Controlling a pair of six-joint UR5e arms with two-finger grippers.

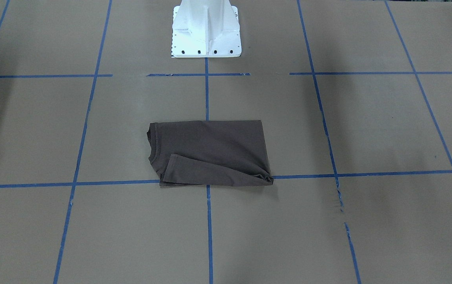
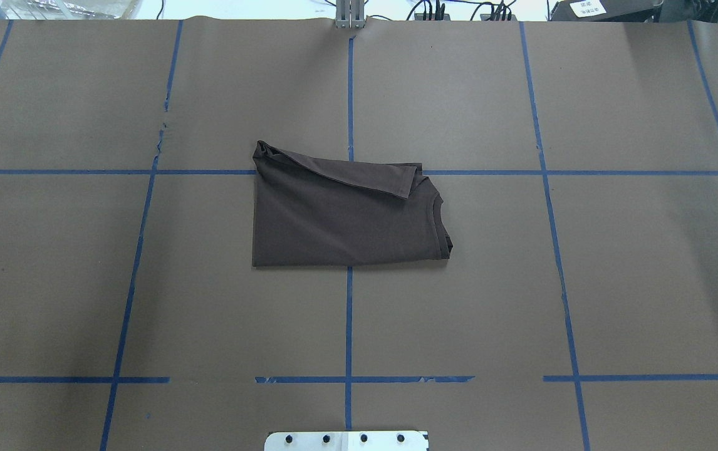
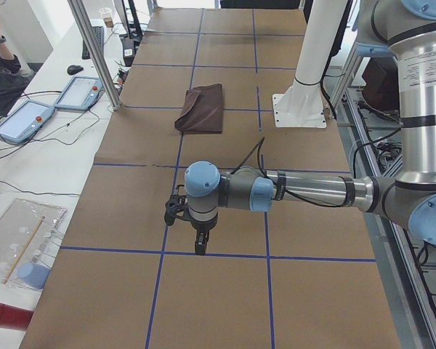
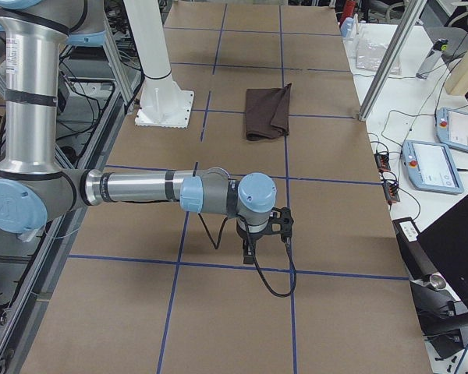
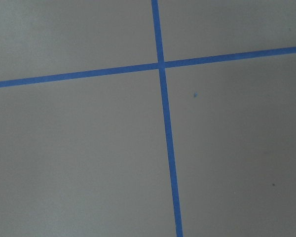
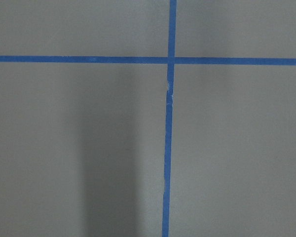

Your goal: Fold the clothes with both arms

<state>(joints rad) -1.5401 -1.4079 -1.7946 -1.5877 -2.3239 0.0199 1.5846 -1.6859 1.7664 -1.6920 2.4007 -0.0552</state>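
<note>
The dark brown T-shirt (image 1: 210, 152) lies folded into a rectangle at the table's middle, collar toward my right side, one sleeve folded across its far edge; it also shows in the overhead view (image 2: 340, 219). No arm shows in the overhead or front views. My left gripper (image 3: 200, 246) hangs over bare paper far to the left of the shirt (image 3: 201, 107). My right gripper (image 4: 249, 251) hangs over bare paper far to the right of the shirt (image 4: 267, 113). I cannot tell whether either is open or shut. Both wrist views show only paper and tape.
Brown paper with blue tape grid lines (image 2: 349, 326) covers the table. The white pedestal base (image 1: 206, 31) stands at the robot's side. Tablets (image 3: 22, 120) and cables lie on the side bench; a metal post (image 3: 94, 51) stands at the far edge.
</note>
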